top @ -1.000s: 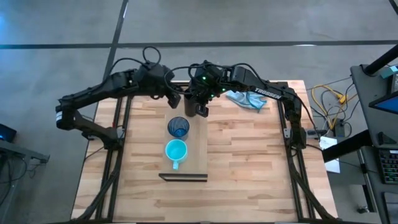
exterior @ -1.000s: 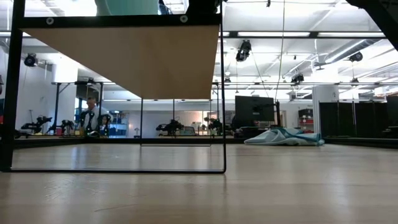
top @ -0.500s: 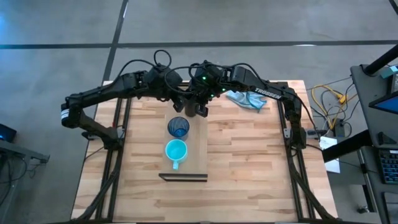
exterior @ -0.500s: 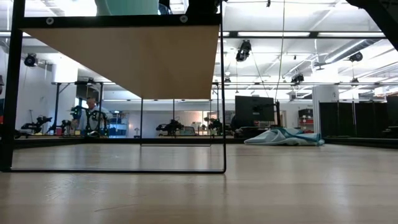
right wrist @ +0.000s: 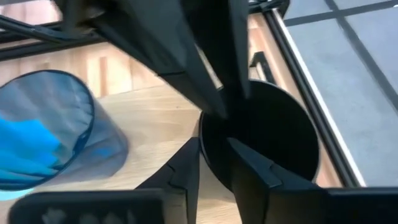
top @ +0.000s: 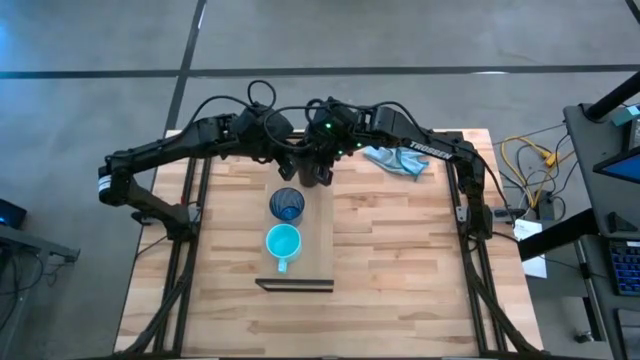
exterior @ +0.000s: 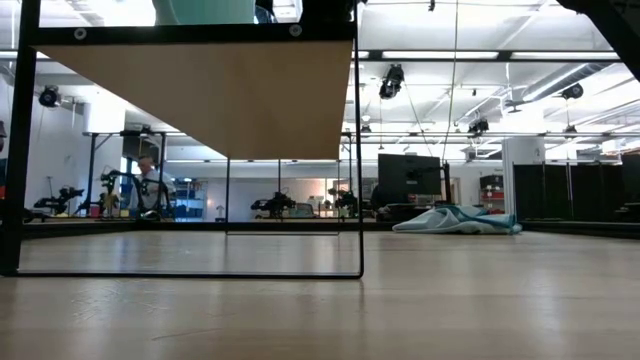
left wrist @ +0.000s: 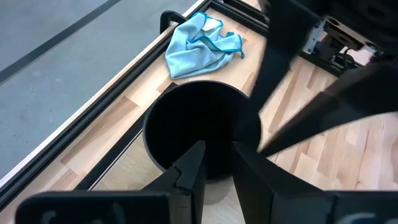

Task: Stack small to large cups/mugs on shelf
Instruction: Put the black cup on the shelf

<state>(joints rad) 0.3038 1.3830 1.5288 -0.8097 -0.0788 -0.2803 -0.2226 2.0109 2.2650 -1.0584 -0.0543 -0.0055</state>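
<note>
The black cup (top: 319, 176) is at the far end of the pale shelf (top: 317, 250), open mouth up. The dark blue cup (top: 287, 205) and the turquoise mug (top: 283, 242) stand in a row on the shelf, nearer than the black cup. My right gripper (right wrist: 213, 155) is opening at the black cup (right wrist: 267, 143). My left gripper (left wrist: 216, 163) is at the same cup (left wrist: 199, 127) from the table's left. Its fingers are a narrow gap apart, with both tips over the rim. In the low view the shelf (exterior: 200, 100) shows from below, raised on a black frame. My right gripper is loosening around the black cup's wall at the rim (right wrist: 204, 146), one finger (right wrist: 249, 165) inside and one (right wrist: 185, 168) outside, slanting down from the far right. The cup stays upright; whether its bottom rests on the shelf is hidden. My left gripper: I cannot tell whether its fingers touch the rim (left wrist: 163, 163).
A light blue cloth (top: 398, 159) lies on the slatted tabletop (top: 400, 260) by the far right edge. Black frame rails (top: 196, 200) run along both sides of the table. The two arms crowd together over the shelf's far end.
My left gripper has sunk a little at the black cup, and has then stopped. The right gripper and all three vessels have stayed where they were.
</note>
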